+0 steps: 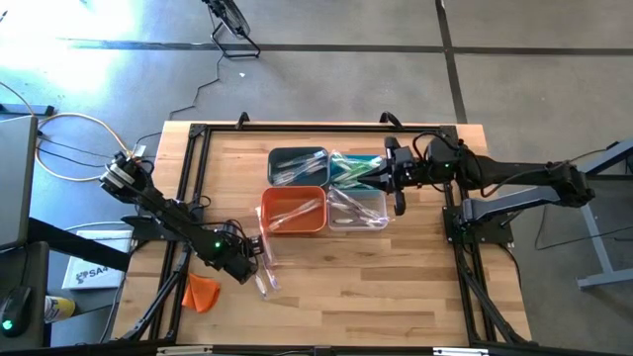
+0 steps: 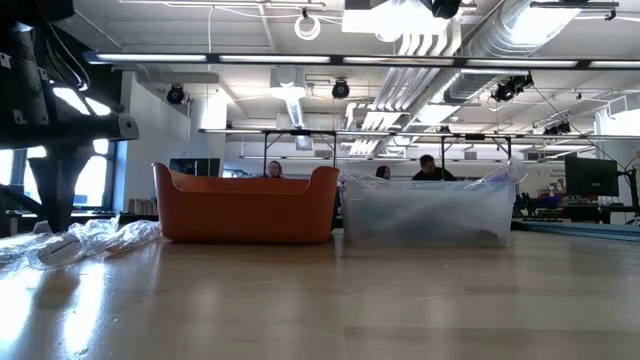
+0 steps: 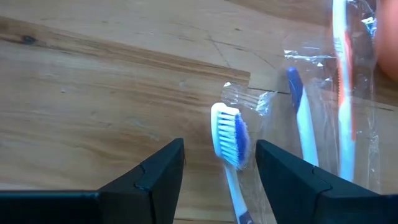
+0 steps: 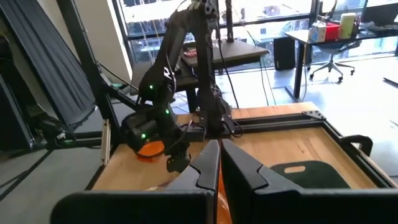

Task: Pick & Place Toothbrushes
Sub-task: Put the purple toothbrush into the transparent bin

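- left tool (image 3: 221, 168) about half open, low over the counter (image 1: 396, 287), straddling one wrapped toothbrush (image 3: 229, 149): white handle, blue-and-white bristles, head between the two dark fingers, nothing pinched yet
- two more wrapped toothbrushes just beside it, one blue-handled (image 3: 303, 121), one orange-and-white (image 3: 344, 93); this loose pile (image 1: 265, 267) sits at the near left of the counter, beside the orange bin (image 1: 294, 211)
- more toothbrushes already in the four bins mid-counter: dark grey bin (image 1: 298, 164), teal bin (image 1: 356, 170), clear bin (image 1: 357, 209)
- right tool (image 4: 219, 163) pressed together, holding nothing, waiting above the bins on the right side
- handling, my judgement: very light, stiff plastic stick; crinkly clear wrapper is slick and loose, can slide or bunch under the pads; wrappers overlap, so a neighbour may drag along
- best hold: across the handle just below the head, fingers down flat to the wood
- counter is smooth butcher-block wood; bins are rounded-corner plastic; small orange cloth lump (image 1: 201, 291) at the near left edge, not part of this
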Action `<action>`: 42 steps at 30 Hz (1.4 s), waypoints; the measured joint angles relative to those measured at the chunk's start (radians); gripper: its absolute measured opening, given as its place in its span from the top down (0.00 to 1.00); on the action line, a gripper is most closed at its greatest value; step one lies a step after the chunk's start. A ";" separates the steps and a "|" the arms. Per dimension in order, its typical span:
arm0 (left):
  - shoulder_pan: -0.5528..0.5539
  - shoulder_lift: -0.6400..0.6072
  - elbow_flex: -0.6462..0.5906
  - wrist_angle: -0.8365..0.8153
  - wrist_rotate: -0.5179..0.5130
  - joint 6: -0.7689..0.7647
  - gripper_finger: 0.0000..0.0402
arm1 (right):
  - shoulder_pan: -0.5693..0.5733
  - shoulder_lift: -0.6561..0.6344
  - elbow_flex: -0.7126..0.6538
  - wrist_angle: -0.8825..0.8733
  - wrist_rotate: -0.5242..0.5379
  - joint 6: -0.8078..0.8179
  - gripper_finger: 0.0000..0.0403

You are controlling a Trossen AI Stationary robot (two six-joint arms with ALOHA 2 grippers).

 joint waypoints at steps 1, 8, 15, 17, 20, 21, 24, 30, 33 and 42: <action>0.000 0.001 0.000 0.000 -0.001 0.000 0.51 | 0.000 0.006 0.000 0.006 -0.001 0.000 0.98; 0.000 0.002 -0.002 0.000 0.005 0.003 0.59 | 0.000 0.010 0.000 0.006 0.000 0.015 0.98; -0.001 0.003 -0.004 -0.006 0.016 0.003 0.79 | 0.000 0.010 0.000 0.005 0.000 0.015 0.98; -0.001 0.003 -0.004 -0.007 0.018 0.003 0.83 | 0.000 0.011 0.000 0.004 0.000 0.015 0.98; -0.001 0.004 -0.005 -0.007 0.019 0.002 0.87 | 0.000 0.011 0.000 0.005 0.000 0.015 0.98; -0.001 0.004 -0.005 -0.006 0.019 0.002 0.88 | 0.000 0.011 0.000 0.005 0.000 0.015 0.98; -0.001 0.004 -0.005 0.000 0.016 0.002 0.91 | 0.000 0.011 0.000 0.004 0.000 0.015 0.98; -0.001 0.004 -0.004 0.005 0.013 0.003 0.93 | 0.000 0.011 0.000 0.004 0.000 0.015 0.98; -0.001 0.004 0.000 0.003 0.012 0.035 0.93 | 0.000 0.011 0.000 0.004 0.000 0.015 0.98; 0.001 -0.041 0.038 -0.051 0.008 0.100 0.94 | 0.000 0.010 0.000 0.004 -0.001 0.010 0.98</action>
